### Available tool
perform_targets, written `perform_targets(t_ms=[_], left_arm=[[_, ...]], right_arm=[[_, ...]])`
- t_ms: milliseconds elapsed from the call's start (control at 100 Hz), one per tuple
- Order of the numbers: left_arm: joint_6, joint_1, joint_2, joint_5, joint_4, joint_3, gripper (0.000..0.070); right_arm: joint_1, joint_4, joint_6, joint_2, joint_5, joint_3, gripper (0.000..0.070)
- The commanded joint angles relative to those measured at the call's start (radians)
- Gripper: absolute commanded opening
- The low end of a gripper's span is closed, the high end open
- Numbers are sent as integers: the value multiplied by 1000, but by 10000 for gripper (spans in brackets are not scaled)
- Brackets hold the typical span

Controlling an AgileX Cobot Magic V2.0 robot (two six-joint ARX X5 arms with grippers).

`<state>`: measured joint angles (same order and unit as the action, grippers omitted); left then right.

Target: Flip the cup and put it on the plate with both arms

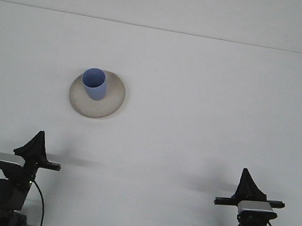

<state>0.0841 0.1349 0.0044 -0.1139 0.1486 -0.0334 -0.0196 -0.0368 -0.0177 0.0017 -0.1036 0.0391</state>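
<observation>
Blue plastic cup [94, 83]: upright, mouth up, on the round beige ceramic plate [112, 102], toward the plate's rear left, base inside the rim. One cup, one plate, both on the left half of the white tabletop [211, 100], about midway between the near edge and the far edge.

Edges and room: far table edge a thin straight line across the top, pale wall behind. Wide bare surface to the right of the plate, in front of it and behind it; less room on the plate's left, yet well short of the picture's left border. Nothing touching the plate or the cup.

Two arms, both low at the near edge, well apart from the plate. Left gripper [38, 141]: black, pointing up and away, in front of the plate and to its left, far from it, silver-grey camera housing [8, 160] just below, black cable [40, 202] looping down beside the base. Right gripper [246, 183]: same black pointed shape, on the right side, much farther from the plate, over a similar grey housing [255, 207]. Fingers of each seen edge-on as one dark wedge, tips meeting in a single point, no gap showing, nothing held.

No brand, label or legible writing anywhere.
</observation>
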Motion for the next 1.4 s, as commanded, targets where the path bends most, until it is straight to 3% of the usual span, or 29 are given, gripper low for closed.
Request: perform_targets(t_ms=[0, 1390], left_arm=[[-15, 0, -1, 3, 10, 19, 12], [-15, 0, -1, 3, 10, 19, 12]], right_arm=[[0, -51, 10, 0, 0, -18, 0], [0, -92, 10, 0, 0, -27, 0]])
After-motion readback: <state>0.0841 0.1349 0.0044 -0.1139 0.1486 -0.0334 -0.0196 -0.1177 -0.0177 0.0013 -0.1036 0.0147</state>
